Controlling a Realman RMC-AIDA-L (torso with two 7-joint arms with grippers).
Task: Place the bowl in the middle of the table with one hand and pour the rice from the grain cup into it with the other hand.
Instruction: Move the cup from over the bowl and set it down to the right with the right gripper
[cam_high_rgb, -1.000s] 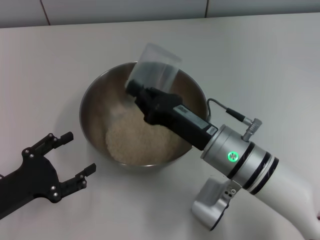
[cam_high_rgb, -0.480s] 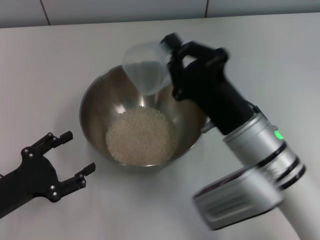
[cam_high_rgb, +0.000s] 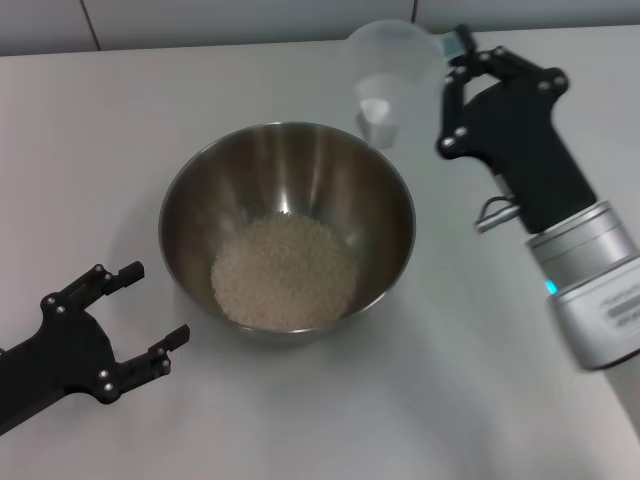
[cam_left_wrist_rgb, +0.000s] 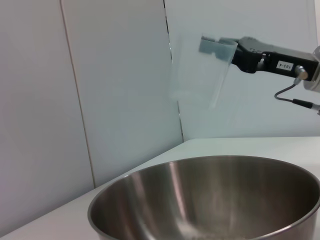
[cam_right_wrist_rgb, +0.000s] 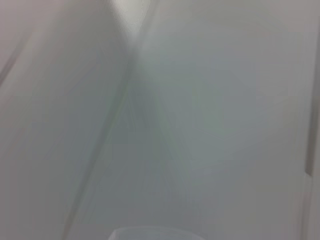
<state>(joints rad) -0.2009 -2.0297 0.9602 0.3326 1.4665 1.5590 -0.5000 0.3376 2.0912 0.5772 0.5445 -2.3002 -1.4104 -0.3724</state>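
Note:
The steel bowl stands in the middle of the white table with a heap of rice in its bottom. My right gripper is shut on the clear grain cup, which looks empty, upright in the air beyond the bowl's far right rim. The left wrist view shows the bowl's rim close by and the cup held high behind it. My left gripper is open and empty, left of the bowl near the table's front.
A tiled wall runs along the table's far edge. The right arm's silver wrist hangs over the table's right side.
The right gripper has swung the cup from its tipped pose over the bowl up and away to the far right, turning it upright. The rice now lies in the bowl. The left arm has not moved.

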